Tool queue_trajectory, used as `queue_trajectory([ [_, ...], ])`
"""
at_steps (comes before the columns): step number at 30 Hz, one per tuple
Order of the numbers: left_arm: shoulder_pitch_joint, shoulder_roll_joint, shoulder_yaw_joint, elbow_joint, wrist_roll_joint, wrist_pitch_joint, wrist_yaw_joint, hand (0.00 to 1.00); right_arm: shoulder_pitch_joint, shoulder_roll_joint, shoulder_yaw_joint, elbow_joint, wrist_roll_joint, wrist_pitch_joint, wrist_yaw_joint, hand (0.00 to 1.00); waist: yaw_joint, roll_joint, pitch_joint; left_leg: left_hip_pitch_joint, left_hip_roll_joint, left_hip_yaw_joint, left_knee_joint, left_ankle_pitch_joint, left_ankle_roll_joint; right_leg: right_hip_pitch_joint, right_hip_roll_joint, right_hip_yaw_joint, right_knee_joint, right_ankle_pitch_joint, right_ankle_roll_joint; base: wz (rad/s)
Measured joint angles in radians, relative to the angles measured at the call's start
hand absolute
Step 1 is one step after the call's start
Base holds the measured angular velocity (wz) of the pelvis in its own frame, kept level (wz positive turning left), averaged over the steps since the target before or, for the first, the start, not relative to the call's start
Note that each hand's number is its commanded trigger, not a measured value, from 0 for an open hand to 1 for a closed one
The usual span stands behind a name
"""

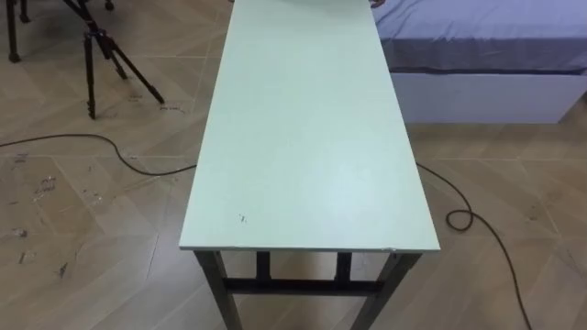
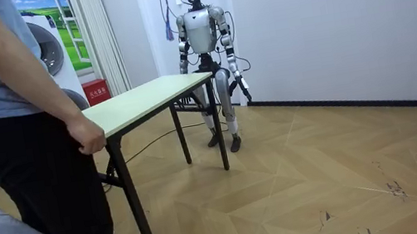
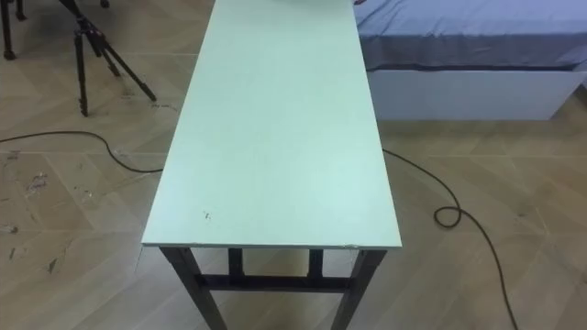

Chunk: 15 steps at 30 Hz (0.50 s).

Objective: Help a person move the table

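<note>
In the eye views a black tripod stood on the wooden floor at the left, with a dark cable curving past it. The pale green counter ran lengthwise through the middle on its black legs, and a bed lay at the right. In the room view a person at the left gripped the counter's near end with one hand. The robot stood at the far end, before a white wall. Its right hand was hidden behind the counter. Its left hand hung beside its thigh, apart from the counter. Whether either hand was spread or curled could not be told.
</note>
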Motion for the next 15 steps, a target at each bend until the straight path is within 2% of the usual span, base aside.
queue_trajectory([
  [8, -0.004, 0.002, -0.007, -0.002, -0.007, 0.001, -0.022, 0.0, -0.002, -0.003, 0.02, -0.001, 0.003, -0.002, 0.001, 0.0, -0.003, 0.005, -0.0007, -0.004, 0.0, -0.005, 0.004, 0.0, 0.0, -0.001, 0.0, -0.004, 0.0, 0.0, 0.0, 0.01],
  [15, -0.006, 0.007, -0.025, 0.002, -0.045, 0.0, -0.086, 0.0, 0.0, -0.014, 0.02, -0.001, 0.007, -0.019, 0.019, 0.0, -0.002, 0.02, -0.0016, -0.012, 0.0, -0.007, 0.005, 0.0, 0.0, -0.007, 0.0, -0.005, 0.0, 0.0, 0.0, 0.01],
])
